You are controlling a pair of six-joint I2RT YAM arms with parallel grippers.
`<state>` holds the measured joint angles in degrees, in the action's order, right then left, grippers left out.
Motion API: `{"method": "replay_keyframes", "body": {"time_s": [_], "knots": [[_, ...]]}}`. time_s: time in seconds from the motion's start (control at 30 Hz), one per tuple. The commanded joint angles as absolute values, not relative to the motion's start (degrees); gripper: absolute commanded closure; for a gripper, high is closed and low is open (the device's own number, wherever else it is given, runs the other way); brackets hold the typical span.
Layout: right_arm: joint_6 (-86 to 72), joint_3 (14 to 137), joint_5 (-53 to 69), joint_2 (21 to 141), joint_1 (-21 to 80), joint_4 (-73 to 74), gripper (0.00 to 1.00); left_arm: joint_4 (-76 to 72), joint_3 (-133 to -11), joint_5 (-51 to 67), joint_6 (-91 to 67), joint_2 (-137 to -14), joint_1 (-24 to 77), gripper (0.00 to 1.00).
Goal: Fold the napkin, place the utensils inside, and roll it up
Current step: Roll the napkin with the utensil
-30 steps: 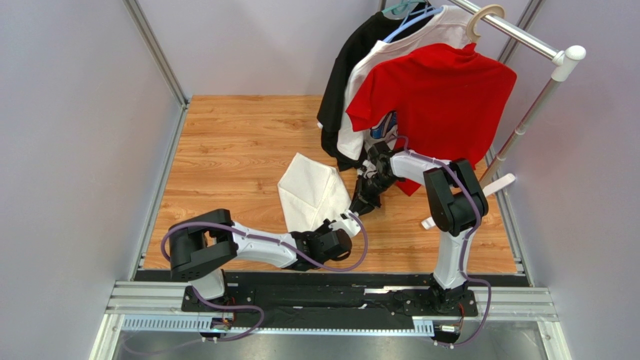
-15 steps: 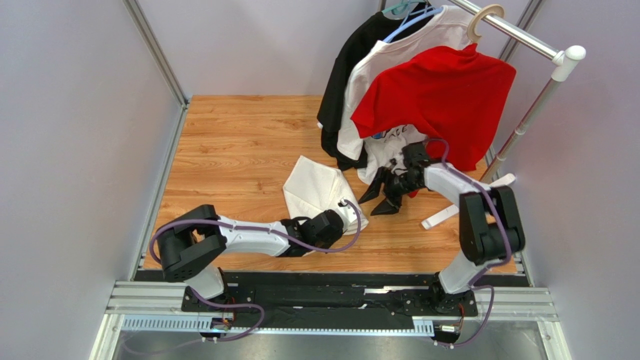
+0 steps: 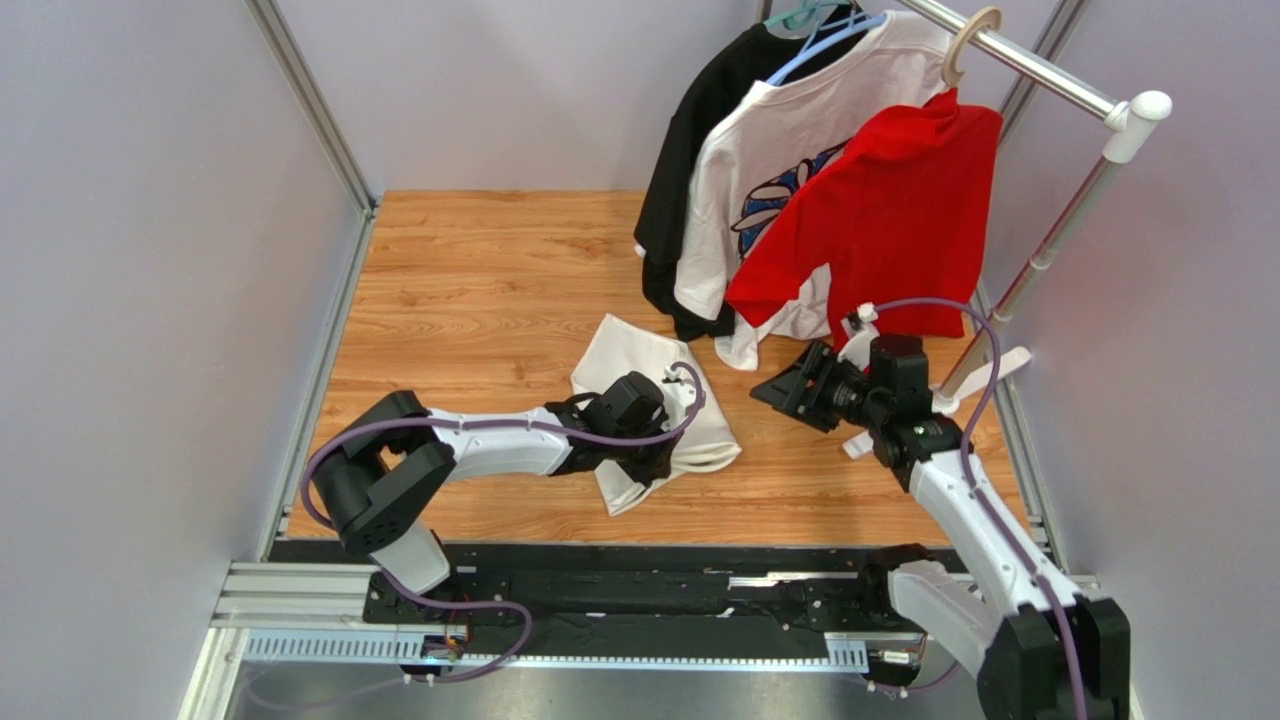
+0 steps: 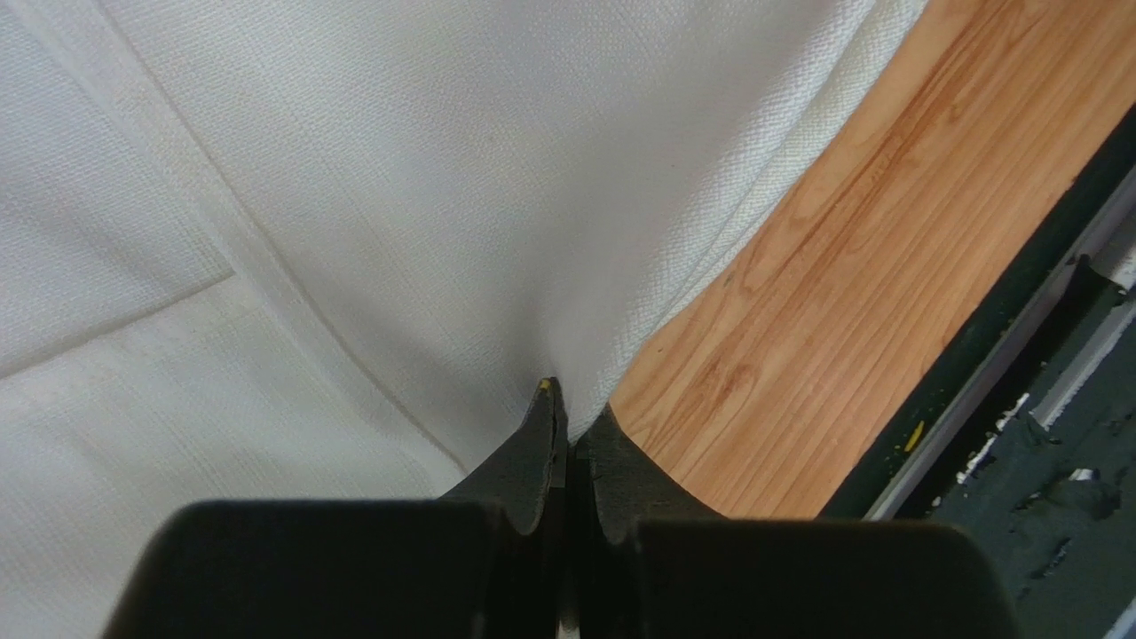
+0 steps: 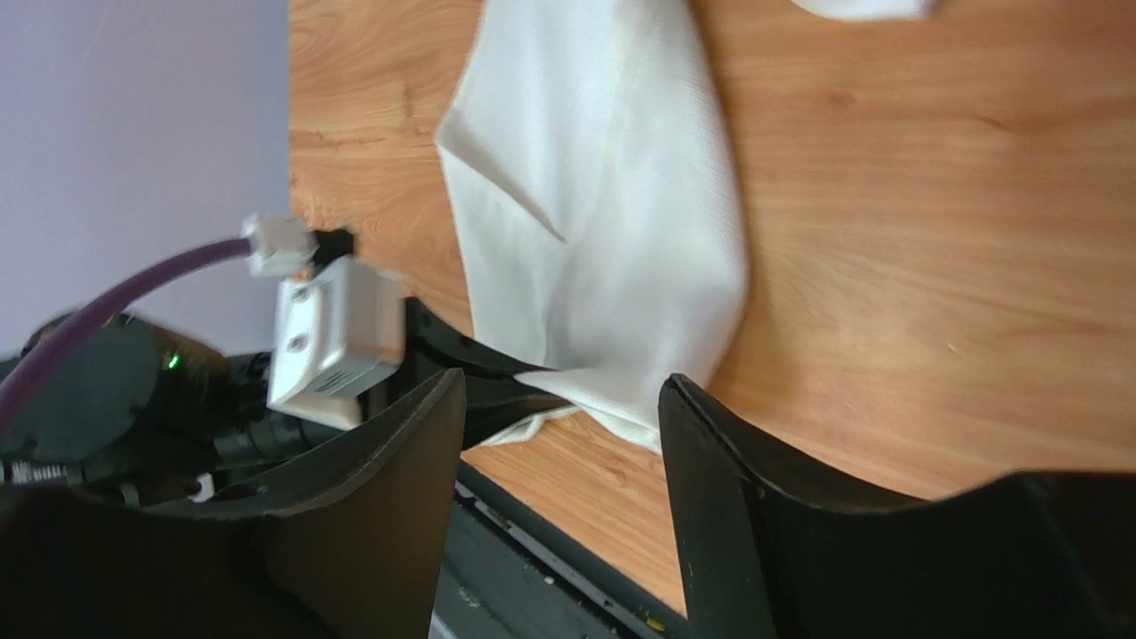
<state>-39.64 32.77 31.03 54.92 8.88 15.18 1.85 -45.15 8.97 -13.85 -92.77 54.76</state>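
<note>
Cream-white cloth napkin (image 3: 709, 438) now lies nearer the arms on the wooden worktop (image 3: 451, 285).
Left pincer (image 4: 571, 433) clamps its edge; right pincer (image 5: 560, 384), jaws apart, has left the napkin, free to help fold.

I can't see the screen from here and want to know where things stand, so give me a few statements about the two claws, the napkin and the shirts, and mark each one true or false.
1. The left claw is shut on the edge of the napkin. True.
2. The right claw is gripping the red shirt. False: it is open, holds nothing, and is clear of that shirt.
3. The napkin lies on the wooden table. True.
4. The white T-shirt is spread flat on the table. False: it hangs from the rack, partly behind the red shirt.
</note>
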Motion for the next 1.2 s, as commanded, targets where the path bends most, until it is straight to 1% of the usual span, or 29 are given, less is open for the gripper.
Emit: {"method": "replay_keyframes", "body": {"time_s": [0.0, 0.03, 0.13, 0.23, 0.37, 0.53, 0.57, 0.6, 0.63, 0.67, 0.7, 0.73, 0.8, 0.83, 0.87, 0.9, 0.93, 1.07, 1.1, 1.17], "knots": [[-29.04, 30.94, 17.8, 47.21, 19.31, 6.33, 0.41, 13.36, -44.64, 17.74, -15.12, -97.82, 53.97, 1.0], [-26.65, 30.07, 15.75, 45.72, 24.03, 5.98, 0.41, 14.4, -45.0, 19.41, -15.03, -98.0, 53.01, 1.0], [-19.61, 29.01, 11.96, 42.63, 30.65, 4.05, 0.41, 17.48, -46.66, 20.57, -14.5, -99.58, 52.03, 1.0], [-17.32, 28.13, 10.03, 42.97, 34.26, 2.81, 0.41, 19.68, -48.25, 20.39, -14.76, -100.98, 51.5, 1.0], [-16.96, 27.69, 7.66, 44.47, 36.82, 2.99, 0.43, 21.35, -48.78, 17.94, -15.03, -100.72, 51.42, 1.0], [-20.91, 27.51, 3.88, 43.16, 37.0, 3.33, 0.43, 21.97, -47.73, 14.07, -15.29, -98.88, 51.42, 1.0], [-22.66, 27.86, 2.04, 43.15, 37.0, 4.21, 0.43, 22.15, -47.38, 13.63, -15.38, -98.53, 51.42, 0.98], [-23.02, 28.56, 1.33, 43.15, 37.0, 6.13, 0.42, 21.97, -47.29, 13.8, -15.38, -97.22, 51.5, 0.95], [-23.55, 28.91, 0.36, 43.42, 37.0, 7.2, 0.42, 21.28, -47.11, 13.97, -15.55, -96.42, 51.5, 0.84], [-25.73, 29.44, -3.56, 43.85, 36.91, 8.69, 0.42, 20.83, -46.67, 14.32, -15.82, -95.46, 51.59, 0.79], [-26.53, 30.05, -4.47, 44.29, 36.91, 11.92, 0.42, 20.4, -46.41, 15.46, -15.91, -93.45, 51.59, 0.74], [-27.5, 31.19, -5.18, 45.78, 36.39, 13.43, 0.42, 19.78, -46.23, 15.82, -16.0, -92.47, 51.59, 0.65], [-29.26, 31.99, -3.27, 47.54, 35.43, 16.51, 0.42, 19.86, -46.14, 16.43, -16.26, -90.54, 51.68, 0.59], [-29.62, 32.34, -1.69, 48.33, 34.55, 16.78, 0.42, 20.04, -46.14, 16.78, -16.43, -90.01, 51.68, 0.49], [-29.97, 32.43, 1.29, 49.99, 34.45, 16.96, 0.42, 20.04, -46.4, 17.31, -16.61, -89.48, 51.68, 0.48], [-30.67, 32.43, 2.28, 50.71, 34.28, 16.88, 0.41, 20.13, -46.49, 18.18, -16.87, -89.12, 51.68, 0.4], [-30.67, 32.34, 3.33, 51.32, 34.36, 16.7, 0.42, 20.39, -46.67, 18.45, -16.96, -88.86, 51.77, 0.36], [-31.9, 31.21, 8.07, 54.4, 34.36, 15.65, 0.41, 21.97, -47.55, 18.46, -17.4, -85.18, 51.94, 0.33], [-32.25, 30.77, 9.13, 55.27, 34.37, 15.12, 0.41, 22.49, -47.72, 18.46, -17.66, -84.3, 51.94, 0.09], [-34.36, 29.45, 12.37, 55.81, 34.37, 12.41, 0.42, 22.76, -47.9, 18.2, -18.02, -82.02, 51.94, 0.08]]}}
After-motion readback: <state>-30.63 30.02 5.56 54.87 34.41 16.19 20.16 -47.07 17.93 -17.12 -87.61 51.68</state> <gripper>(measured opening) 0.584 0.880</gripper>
